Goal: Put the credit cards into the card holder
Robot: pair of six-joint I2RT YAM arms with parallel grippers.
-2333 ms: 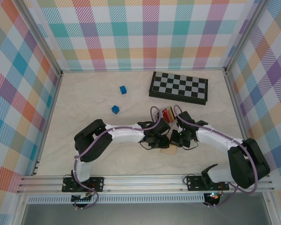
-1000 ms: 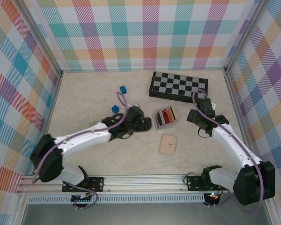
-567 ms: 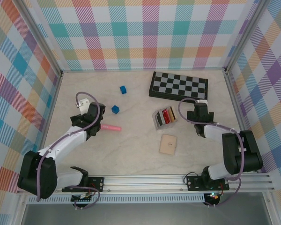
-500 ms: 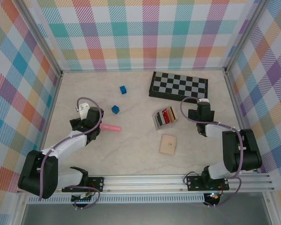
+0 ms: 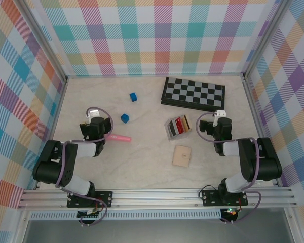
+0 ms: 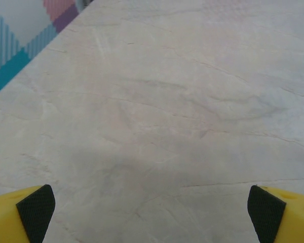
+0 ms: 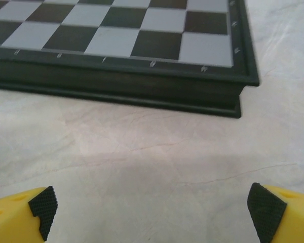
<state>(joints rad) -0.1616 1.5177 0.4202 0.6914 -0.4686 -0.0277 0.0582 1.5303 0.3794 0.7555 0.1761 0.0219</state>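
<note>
Your credit cards (image 5: pixel 180 124) stand on edge in a small clear case (image 5: pixel 169 129) near the middle of the desk (image 5: pixel 142 167); you can make out red, black and pale ones packed side by side. The card holder (image 5: pixel 182 156), a flat tan square, lies closed just in front of this case, toward the arm bases, and does not touch it. Behind the case lies a chessboard (image 5: pixel 193 93), thick like a shallow box, with a dark frame and black and pale grey squares; in the right wrist view its border carries small pale marks, too small to read. On the left side you have one blue cube (image 5: pixel 133 96) far back, another blue cube (image 5: pixel 124 118) nearer, and a pink stick (image 5: pixel 119 137) lying just beside the left arm (image 5: pixel 76 149). The left jaws are wide apart: the black textured pads (image 6: pixel 35 212) on yellow fingers sit at the lower corners, with pale veined desk between them. The right jaws are wide apart in the same way, their pads (image 7: pixel 43 205) over the desk in front of the chessboard.
</note>
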